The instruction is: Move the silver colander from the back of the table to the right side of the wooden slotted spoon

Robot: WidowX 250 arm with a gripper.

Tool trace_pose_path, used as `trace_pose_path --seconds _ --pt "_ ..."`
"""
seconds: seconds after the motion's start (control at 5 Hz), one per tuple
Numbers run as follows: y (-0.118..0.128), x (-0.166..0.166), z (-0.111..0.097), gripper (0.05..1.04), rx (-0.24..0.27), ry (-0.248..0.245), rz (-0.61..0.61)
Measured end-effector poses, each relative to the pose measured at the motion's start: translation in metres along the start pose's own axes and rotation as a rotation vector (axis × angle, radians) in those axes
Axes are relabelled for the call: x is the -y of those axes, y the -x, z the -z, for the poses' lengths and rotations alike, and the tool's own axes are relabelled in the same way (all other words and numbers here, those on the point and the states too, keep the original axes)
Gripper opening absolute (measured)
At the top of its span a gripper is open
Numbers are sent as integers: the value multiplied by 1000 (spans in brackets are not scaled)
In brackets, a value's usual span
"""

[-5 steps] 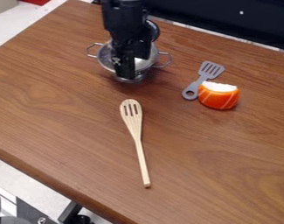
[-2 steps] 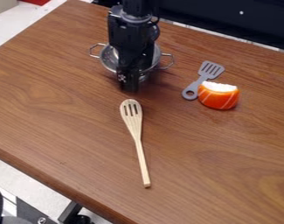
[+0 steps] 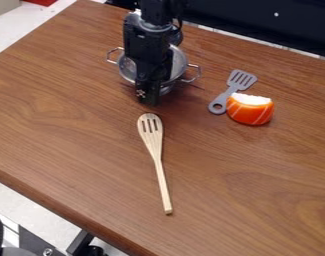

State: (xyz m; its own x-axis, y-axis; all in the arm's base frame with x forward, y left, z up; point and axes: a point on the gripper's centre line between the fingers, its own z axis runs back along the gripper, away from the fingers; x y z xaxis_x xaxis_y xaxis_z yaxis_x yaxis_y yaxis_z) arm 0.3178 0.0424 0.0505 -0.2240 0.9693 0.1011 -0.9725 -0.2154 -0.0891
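The black gripper (image 3: 148, 94) hangs down at the top centre, in front of a metal colander (image 3: 126, 69) with two wire loop handles. It covers the colander's middle and near wall, and its lower end overlaps the near side; whether it grips the rim I cannot tell. Just below the gripper lies a light wooden slotted spoon (image 3: 157, 150), its slotted head towards the colander. To the right, a grey toy spatula (image 3: 239, 80) lies beside an orange and white toy sushi piece (image 3: 251, 110), which sits close against the spatula's handle.
The brown wooden table (image 3: 71, 115) has its near left edge running diagonally down to the bottom. A dark panel (image 3: 258, 22) stands behind the far edge. Black hardware (image 3: 84, 245) lies beyond the table at the lower left.
My gripper has moved down, more at first and only slightly of late. The colander has shifted a little to the right. The spoon, spatula and sushi piece have stayed put.
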Motion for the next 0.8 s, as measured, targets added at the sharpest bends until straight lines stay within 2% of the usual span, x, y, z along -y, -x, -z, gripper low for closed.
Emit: trace_pose_path --seconds 0.2,0.4,0.8 --pt "-3 0 0 394 1 -3 -18" --pt "-5 2 -1 248 2 6 -29" --pt "-15 7 -10 117 -13 41 -69"
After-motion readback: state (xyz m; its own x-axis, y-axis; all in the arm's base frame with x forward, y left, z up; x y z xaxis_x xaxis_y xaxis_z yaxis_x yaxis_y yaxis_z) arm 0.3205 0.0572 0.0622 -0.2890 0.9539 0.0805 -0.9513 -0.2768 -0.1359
